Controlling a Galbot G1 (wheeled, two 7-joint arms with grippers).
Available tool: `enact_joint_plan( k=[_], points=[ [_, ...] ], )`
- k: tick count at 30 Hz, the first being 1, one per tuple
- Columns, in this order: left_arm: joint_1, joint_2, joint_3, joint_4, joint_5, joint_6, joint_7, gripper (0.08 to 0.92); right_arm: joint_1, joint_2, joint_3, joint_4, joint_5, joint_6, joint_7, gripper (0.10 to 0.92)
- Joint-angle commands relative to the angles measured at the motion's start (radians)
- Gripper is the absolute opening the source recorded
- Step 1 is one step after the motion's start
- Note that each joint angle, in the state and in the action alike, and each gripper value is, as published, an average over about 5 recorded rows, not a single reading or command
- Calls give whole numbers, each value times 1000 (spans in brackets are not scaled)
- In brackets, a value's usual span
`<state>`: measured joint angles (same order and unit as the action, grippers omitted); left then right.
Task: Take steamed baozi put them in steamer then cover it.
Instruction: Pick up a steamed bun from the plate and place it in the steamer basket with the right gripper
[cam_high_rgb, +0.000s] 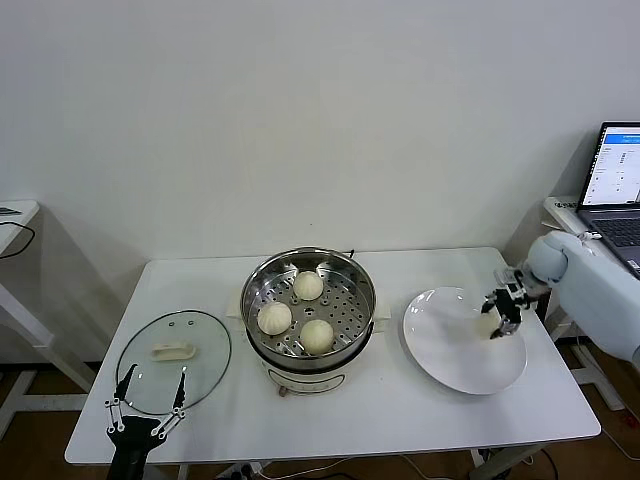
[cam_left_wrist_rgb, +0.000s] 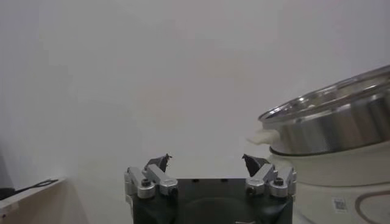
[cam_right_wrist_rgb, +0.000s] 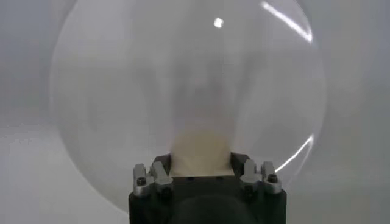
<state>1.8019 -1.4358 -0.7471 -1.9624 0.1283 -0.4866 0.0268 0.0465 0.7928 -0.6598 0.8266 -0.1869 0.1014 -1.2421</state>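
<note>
Three cream-white baozi (cam_high_rgb: 308, 286) (cam_high_rgb: 274, 318) (cam_high_rgb: 317, 335) lie on the perforated tray of the steel steamer (cam_high_rgb: 358, 278) at the table's middle. A fourth baozi (cam_right_wrist_rgb: 202, 152) sits between the fingers of my right gripper (cam_high_rgb: 499, 318), shut on it over the right edge of the white plate (cam_high_rgb: 450, 345). The glass cover (cam_high_rgb: 175, 348) with its white handle lies flat on the table at the left. My left gripper (cam_high_rgb: 150, 405) is open and empty at the cover's near edge; it also shows in the left wrist view (cam_left_wrist_rgb: 207, 163), with the steamer (cam_left_wrist_rgb: 332, 125) beside it.
A laptop (cam_high_rgb: 614, 180) stands on a side desk at the far right. Another desk edge (cam_high_rgb: 15, 212) shows at the far left. A black cable (cam_high_rgb: 345, 252) runs behind the steamer.
</note>
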Motion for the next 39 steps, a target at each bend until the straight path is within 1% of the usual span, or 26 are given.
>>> enact_joint_plan(
  k=[1, 4, 8, 13, 16, 22, 32, 39],
  points=[
    [-1, 1, 6, 2, 1, 1, -1, 823, 258, 58, -75, 118, 94, -13, -158, 645],
    [-2, 2, 10, 4, 1, 1, -1, 823, 379, 117, -173, 182, 167, -39, -210, 646],
    [-3, 2, 7, 4, 2, 1, -2, 823, 532, 210, -317, 262, 311, -102, -246, 652],
    [-5, 1, 5, 4, 1, 1, -3, 823, 623, 302, -451, 341, 474, -168, -219, 653],
    [-8, -2, 7, 8, 2, 1, -3, 823, 640, 346, -509, 367, 522, -194, -193, 653],
    [-14, -6, 12, 10, 4, 1, -3, 823, 624, 420, -612, 362, 544, -223, -125, 647],
    [-13, -5, -1, 12, 1, -3, -3, 823, 529, 477, -676, 292, 436, -215, -74, 645],
    [-16, -6, -2, 13, 0, -5, -4, 823, 500, 491, -690, 263, 419, -214, -51, 645]
  ],
)
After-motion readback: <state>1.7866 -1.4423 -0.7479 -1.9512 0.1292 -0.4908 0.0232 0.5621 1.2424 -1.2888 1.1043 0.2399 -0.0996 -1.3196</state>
